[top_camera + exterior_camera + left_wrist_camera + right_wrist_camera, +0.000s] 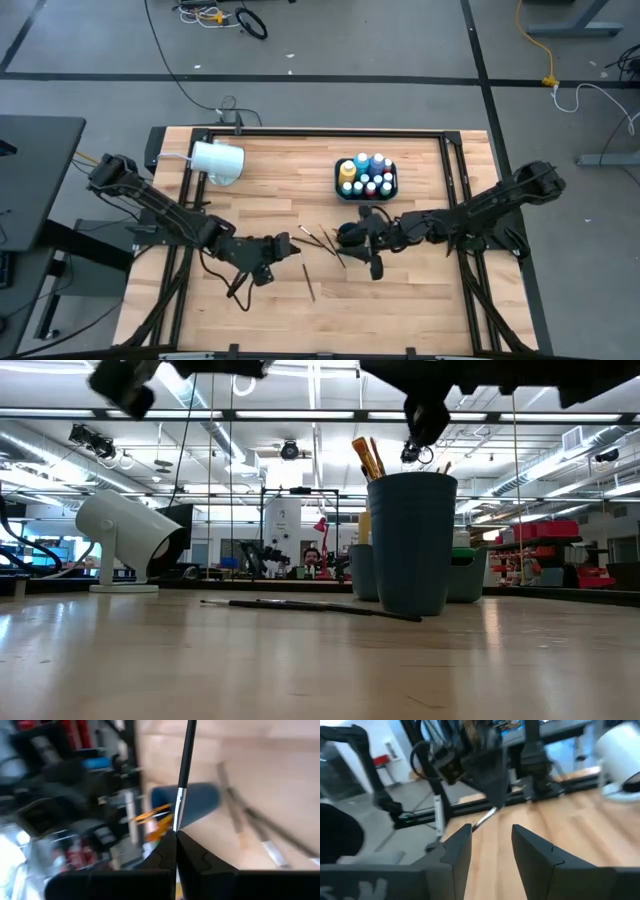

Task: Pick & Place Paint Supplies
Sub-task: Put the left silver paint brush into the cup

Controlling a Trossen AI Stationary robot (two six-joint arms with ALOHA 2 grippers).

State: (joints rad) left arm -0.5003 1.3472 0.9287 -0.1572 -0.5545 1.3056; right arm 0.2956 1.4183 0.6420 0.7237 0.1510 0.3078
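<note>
The left gripper point(283, 243) hangs over the bench point(420, 300) left of centre, clenched on a thin dark brush point(184, 767); in the left wrist view the handle runs straight out from between the closed fingers point(167, 851), its metal ferrule just past their tips. The right gripper point(376, 262) sits right of centre, just beside a dark blue cup point(411, 540) that holds upright brushes point(366, 458). Its fingers point(457, 851) stand apart with nothing between them.

More brushes point(330, 245) lie loose on the bench between the two grippers. The low view shows one such brush point(310, 606) flat on the wood beside the cup.

Behind the right gripper, a black tray point(340, 186) holds the small paint bottles point(372, 183) with a yellow bottle point(347, 170) and a blue bottle point(362, 161) among them. A white lamp stands on its base at the far left of the bench.
</note>
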